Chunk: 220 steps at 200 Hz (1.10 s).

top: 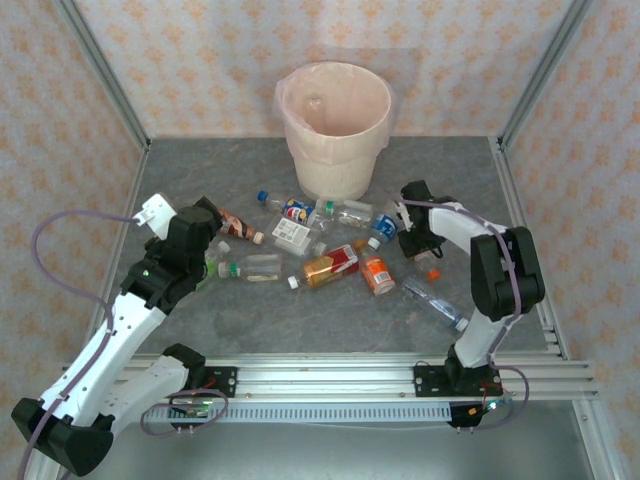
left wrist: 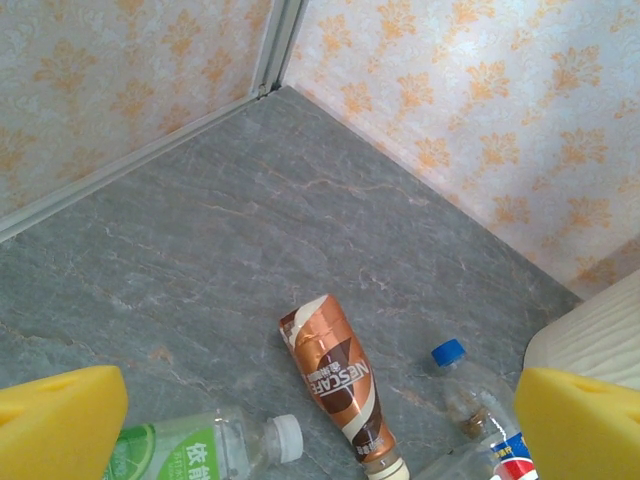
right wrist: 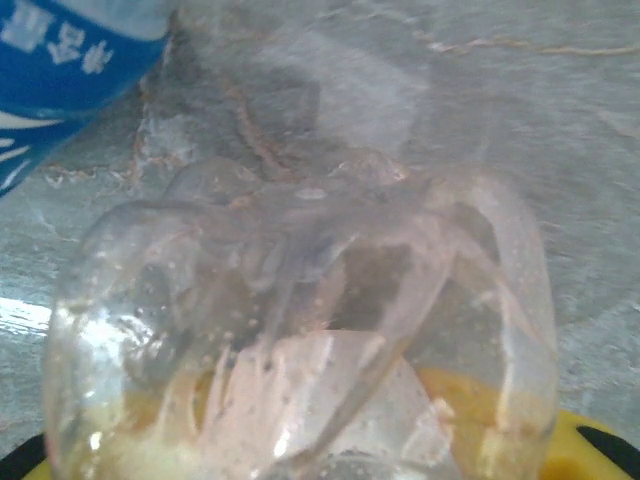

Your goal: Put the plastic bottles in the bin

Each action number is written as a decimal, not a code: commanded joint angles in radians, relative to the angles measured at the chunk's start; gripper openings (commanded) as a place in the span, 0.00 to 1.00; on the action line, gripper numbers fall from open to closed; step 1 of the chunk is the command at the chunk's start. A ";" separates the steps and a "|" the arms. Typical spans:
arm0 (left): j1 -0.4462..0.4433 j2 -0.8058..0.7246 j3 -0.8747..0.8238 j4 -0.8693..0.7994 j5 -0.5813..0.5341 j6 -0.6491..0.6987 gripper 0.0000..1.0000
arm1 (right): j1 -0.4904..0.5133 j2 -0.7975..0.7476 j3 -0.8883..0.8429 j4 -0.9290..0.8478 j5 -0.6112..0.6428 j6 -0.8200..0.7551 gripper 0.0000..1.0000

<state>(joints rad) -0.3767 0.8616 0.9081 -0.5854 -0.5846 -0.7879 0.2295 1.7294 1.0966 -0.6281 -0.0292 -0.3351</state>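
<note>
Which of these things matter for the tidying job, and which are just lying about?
Part of the job:
scattered plastic bottles, among them the brown Nescafé bottle and the clear bottle seen up close; the lined bin.

Just lying about:
purple cable; aluminium rail.

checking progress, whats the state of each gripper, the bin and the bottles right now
left gripper, open, holding nothing
right gripper, shut on clear bottle
clear bottle, crumpled, gripped
bin, upright, bag-lined
other bottles, lying on the table, outside the bin
</note>
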 commanded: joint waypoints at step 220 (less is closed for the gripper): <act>0.010 0.087 -0.039 -0.019 0.064 -0.058 1.00 | 0.060 -0.079 0.532 1.015 -0.619 0.601 0.34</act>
<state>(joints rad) -0.3767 0.9562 0.8906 -0.5632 -0.5220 -0.8124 0.2863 1.5410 1.4986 0.2890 -0.6323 0.2218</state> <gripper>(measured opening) 0.993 0.424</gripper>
